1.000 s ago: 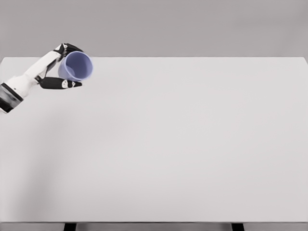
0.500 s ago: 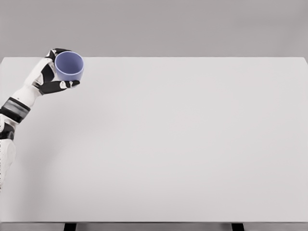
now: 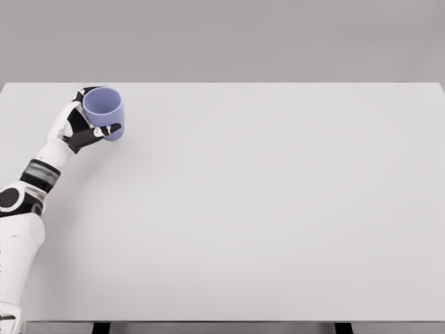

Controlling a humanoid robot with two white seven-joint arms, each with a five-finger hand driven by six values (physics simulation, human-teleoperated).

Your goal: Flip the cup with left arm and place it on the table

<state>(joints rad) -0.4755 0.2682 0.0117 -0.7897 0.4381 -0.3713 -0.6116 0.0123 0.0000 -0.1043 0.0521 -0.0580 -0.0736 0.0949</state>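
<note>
Now upright, purple cup (image 3: 104, 113) gripped by left hand (image 3: 82, 127) fingers, far-left corner of white table (image 3: 264, 209)

I see the cup (image 3: 105, 113) turn from lying with its mouth facing right to nearly upright, mouth up. My left robot hand (image 3: 82, 126) drops lower and nearer to me over the desk (image 3: 264, 209), and more of its arm enters view.
</note>
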